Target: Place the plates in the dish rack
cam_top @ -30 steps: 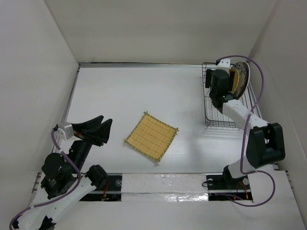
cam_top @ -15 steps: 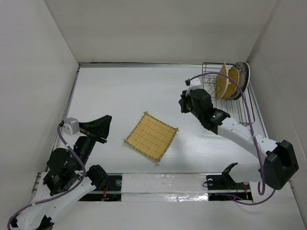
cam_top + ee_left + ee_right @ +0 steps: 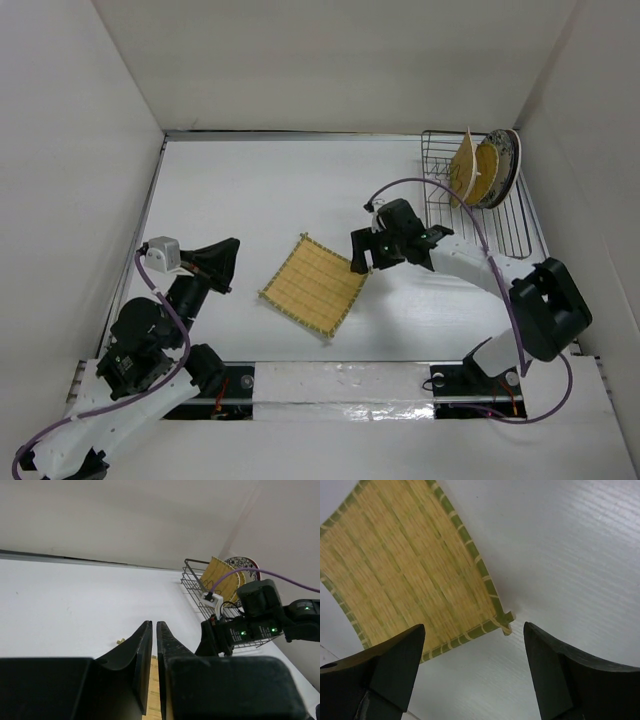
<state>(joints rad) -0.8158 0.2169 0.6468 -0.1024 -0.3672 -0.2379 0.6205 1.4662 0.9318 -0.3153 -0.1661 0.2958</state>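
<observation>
The mat point(image 3: 314, 284) lay flat near the middle of the desk point(image 3: 260, 190). The right end effector point(image 3: 361, 254) hung just over the mat's right corner, released, its fingers point(image 3: 395, 660) spread wide and gripping nothing. The left end effector point(image 3: 222, 262) stood off to the mat's left, clenched on nothing. In the rack point(image 3: 480, 235), far right, a disc point(image 3: 462, 168) and plates point(image 3: 500, 165) stood on edge.

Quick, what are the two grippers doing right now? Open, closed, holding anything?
Left gripper: shut, holding nothing.
Right gripper: open and empty, hovering over a corner of the square woven mat.
</observation>
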